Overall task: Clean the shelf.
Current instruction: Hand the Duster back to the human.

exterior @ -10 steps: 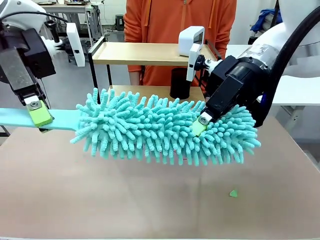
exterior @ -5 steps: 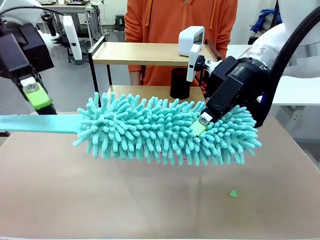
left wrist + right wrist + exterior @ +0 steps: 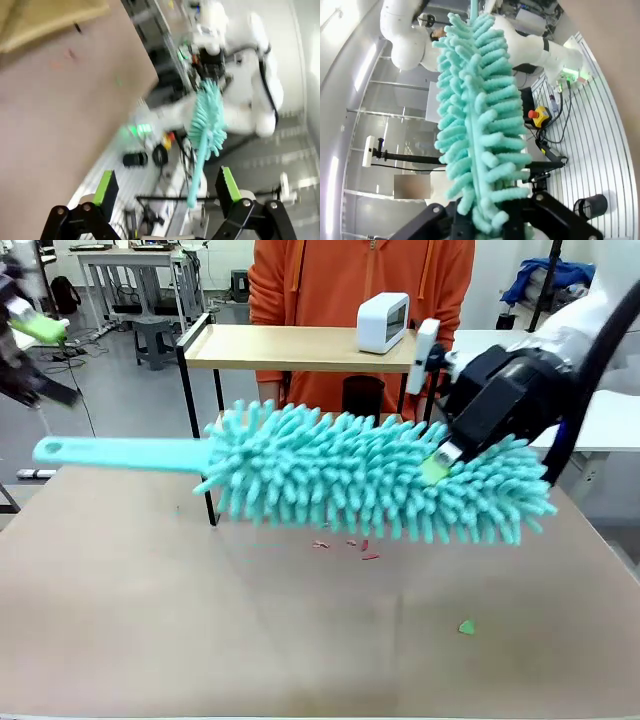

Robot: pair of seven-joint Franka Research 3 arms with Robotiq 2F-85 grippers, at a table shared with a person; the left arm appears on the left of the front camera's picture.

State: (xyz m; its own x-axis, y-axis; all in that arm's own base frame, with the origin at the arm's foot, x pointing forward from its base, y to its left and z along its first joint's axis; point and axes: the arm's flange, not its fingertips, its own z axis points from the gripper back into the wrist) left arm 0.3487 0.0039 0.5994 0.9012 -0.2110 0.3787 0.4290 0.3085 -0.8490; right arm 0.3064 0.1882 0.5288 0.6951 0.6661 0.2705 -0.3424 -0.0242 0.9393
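My right claw (image 3: 437,462) is clamped on the soft, light duster (image 3: 370,483) mid-frame; left claw (image 3: 167,187) gapes empty. The shelf (image 3: 290,346), upper centre, is stiff; I'd grip the duster's handle.

Bright even light, left-wrist motion blur

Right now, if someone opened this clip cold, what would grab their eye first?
The big teal duster, held in the air across the middle of the table by the right gripper, which is clamped on its fluffy head. Its flat handle points toward the left gripper, which is open and up near the top left corner. Behind the duster stands the shelf, with a person in orange at the far side.
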